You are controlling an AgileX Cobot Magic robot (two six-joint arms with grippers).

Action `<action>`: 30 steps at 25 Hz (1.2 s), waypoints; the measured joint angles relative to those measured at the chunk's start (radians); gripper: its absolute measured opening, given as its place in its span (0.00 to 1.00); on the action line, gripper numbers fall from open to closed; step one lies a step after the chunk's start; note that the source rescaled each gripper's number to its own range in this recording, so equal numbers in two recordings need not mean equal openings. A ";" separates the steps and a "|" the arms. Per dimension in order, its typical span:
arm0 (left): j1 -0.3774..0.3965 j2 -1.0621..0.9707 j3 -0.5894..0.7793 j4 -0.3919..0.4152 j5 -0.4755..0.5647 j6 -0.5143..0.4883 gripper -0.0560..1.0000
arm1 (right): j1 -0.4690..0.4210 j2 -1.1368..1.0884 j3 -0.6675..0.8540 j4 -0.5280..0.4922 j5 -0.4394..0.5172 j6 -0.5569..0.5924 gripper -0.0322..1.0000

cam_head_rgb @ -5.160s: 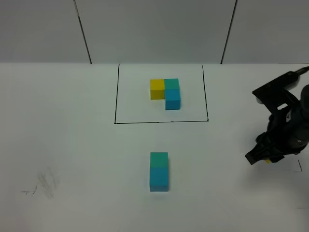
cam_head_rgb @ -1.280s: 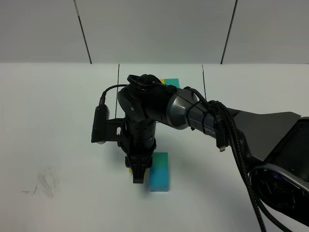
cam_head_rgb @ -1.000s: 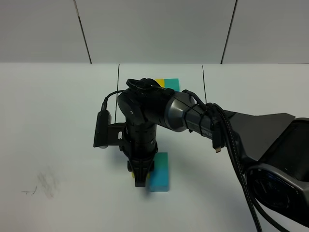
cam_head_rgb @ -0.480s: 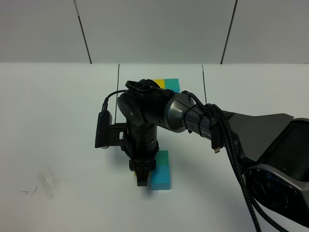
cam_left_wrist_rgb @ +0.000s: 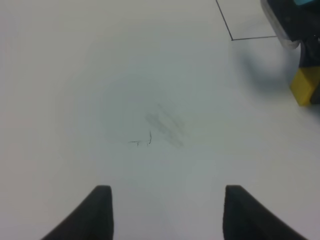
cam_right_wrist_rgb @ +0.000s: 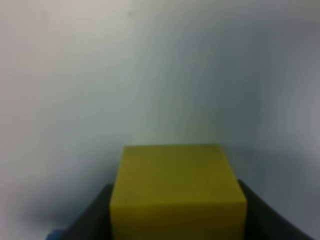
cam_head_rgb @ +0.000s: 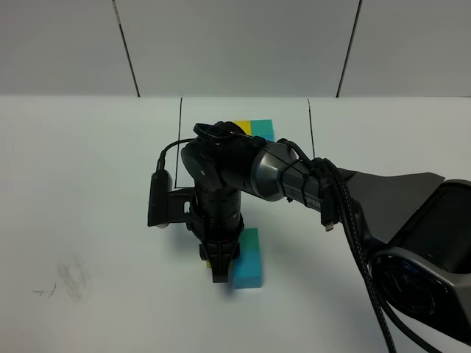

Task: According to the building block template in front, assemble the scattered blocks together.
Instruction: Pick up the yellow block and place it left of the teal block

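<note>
My right gripper (cam_head_rgb: 219,273) has reached across to the table's middle and points straight down, shut on the yellow block (cam_right_wrist_rgb: 177,190). That yellow block (cam_left_wrist_rgb: 305,86) sits low at the table, close against the left side of the joined pair: a sky-blue block (cam_head_rgb: 249,272) with a teal-green block (cam_head_rgb: 254,237) behind it. The arm hides most of the building block template (cam_head_rgb: 254,128); only its yellow and teal tops show inside the black-line frame (cam_head_rgb: 179,140). My left gripper (cam_left_wrist_rgb: 167,215) hovers open over bare table, outside the exterior high view.
A faint pencil smudge (cam_head_rgb: 70,278) marks the white table at the left front. The right arm's thick cable (cam_head_rgb: 353,220) trails to the bottom edge. A grey wall stands behind the table.
The right gripper with the yellow block has edged a little to the right, against the blue and teal pair, which has shifted slightly right. The left gripper's view gives no earlier frame.
</note>
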 joint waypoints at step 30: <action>0.000 0.000 0.000 0.000 0.000 0.000 0.32 | 0.000 -0.002 -0.003 0.001 0.001 0.016 0.25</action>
